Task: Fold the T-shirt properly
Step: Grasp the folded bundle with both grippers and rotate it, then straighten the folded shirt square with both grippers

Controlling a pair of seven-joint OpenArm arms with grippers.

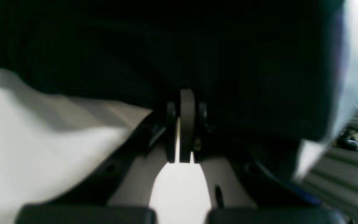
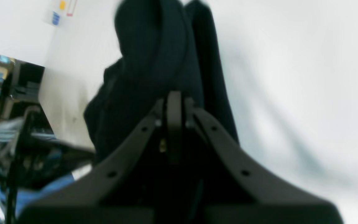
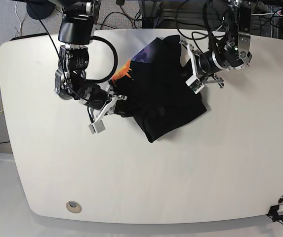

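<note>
Held up bunched over the white table (image 3: 146, 177), the T-shirt (image 3: 166, 103) stretches between both pincers; the left gripper (image 3: 189, 69) is pinched tight on its far edge, the right gripper (image 3: 117, 103) clamped on the opposite edge, orange print (image 3: 124, 72) just beyond it

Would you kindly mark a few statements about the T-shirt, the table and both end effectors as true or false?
1. Both end effectors are shut on the T-shirt. True: the left end effector and right end effector each grip cloth.
2. The T-shirt lies flat and fully spread. False: it is bunched and partly lifted.
3. An orange print shows near the shirt's far edge. True.
4. The table is dark wood. False: it is white.
5. The T-shirt is white. False: it is black.
</note>
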